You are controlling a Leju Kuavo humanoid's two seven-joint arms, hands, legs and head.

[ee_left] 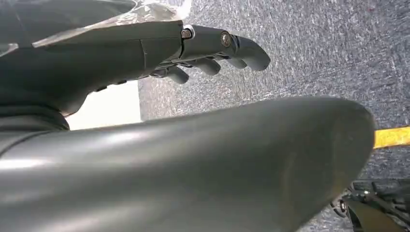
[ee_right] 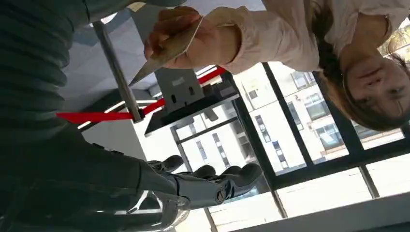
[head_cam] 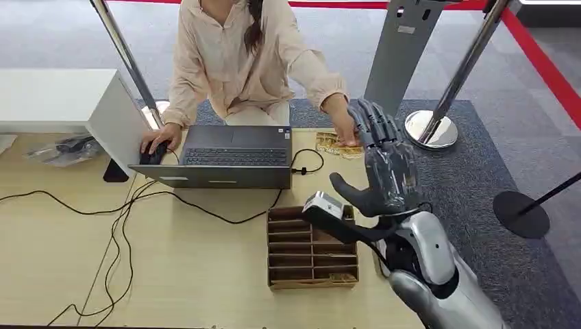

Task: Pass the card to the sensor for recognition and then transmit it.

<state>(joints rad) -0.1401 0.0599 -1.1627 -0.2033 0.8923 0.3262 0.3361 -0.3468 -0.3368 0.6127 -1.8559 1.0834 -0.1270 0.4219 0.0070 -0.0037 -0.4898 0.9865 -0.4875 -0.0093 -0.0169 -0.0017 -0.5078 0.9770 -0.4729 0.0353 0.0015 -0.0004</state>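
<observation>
A: Entry. Right hand (head_cam: pixel 385 170) is raised at about 3 o'clock of the table (head_cam: pixel 82 260), fingers apart and pointing up, nothing in it. The card (ee_right: pixel 167 50) is with the person: their hand (ee_right: pixel 193 38) pinches it in the right wrist view, near the robot's fingertips but apart from them.

B: Left hand?

A: Left hand (ee_left: pixel 208 48) hangs over grey carpet, fingers open and extended, holding nothing.

B: Risks from here?

A: My judgement: the handover itself. The card is thin and held edge-on to the palm, so if the fingers close early or off-line it may slip or bend. If the person lets go before there is a grip, it drops, perhaps off the table edge. The person's fingers lie close to the robot's, so a pinch is possible.

B: Containers?

A: One brown slotted box (head_cam: pixel 312 250) at 5 o'clock of the laptop (head_cam: pixel 233 157), partly hidden by the wrist. Its rows look mostly bare; something yellowish sits in the nearest row, too small to identify. A patterned item (head_cam: pixel 329 142) lies on the table by the person's hand.
</observation>
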